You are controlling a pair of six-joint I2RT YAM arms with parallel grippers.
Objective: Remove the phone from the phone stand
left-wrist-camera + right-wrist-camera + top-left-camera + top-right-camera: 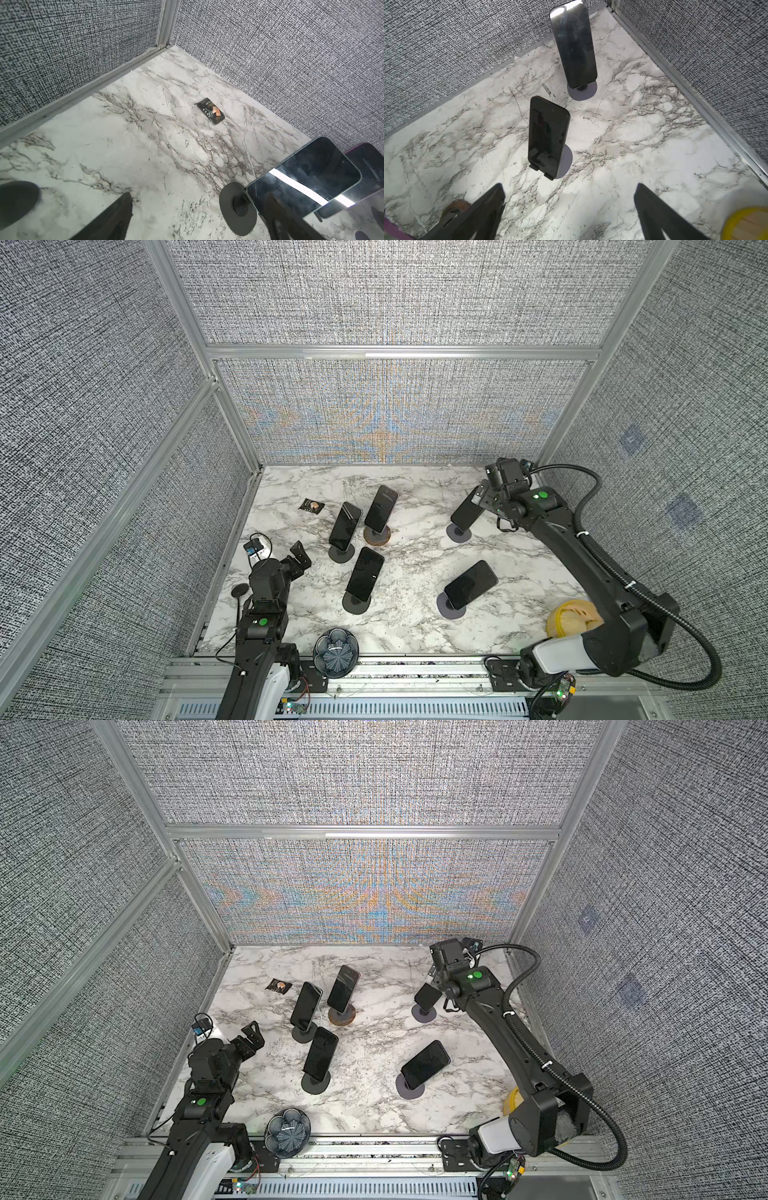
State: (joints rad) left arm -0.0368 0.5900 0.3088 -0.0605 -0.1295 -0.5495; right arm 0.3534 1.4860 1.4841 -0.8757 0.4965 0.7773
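Several dark phones lean on round stands on the marble table (415, 626). My right gripper (482, 495) hangs by the top end of the back-right phone (466, 512). In the right wrist view this gripper (569, 207) is open over bare marble, with a phone (548, 137) and its stand (566, 160) beyond the fingertips. My left gripper (300, 558) is open near the left edge. In the left wrist view it (197, 220) frames a grey stand disc (236, 207), and one finger (286, 218) overlaps that stand's phone (307, 176).
A snack packet (311, 505) lies at the back left. A dark ribbed bowl (336, 652) sits at the front edge and a yellow object (571, 616) at the front right. One stand has a rusty brown base (377, 537). Woven walls enclose three sides.
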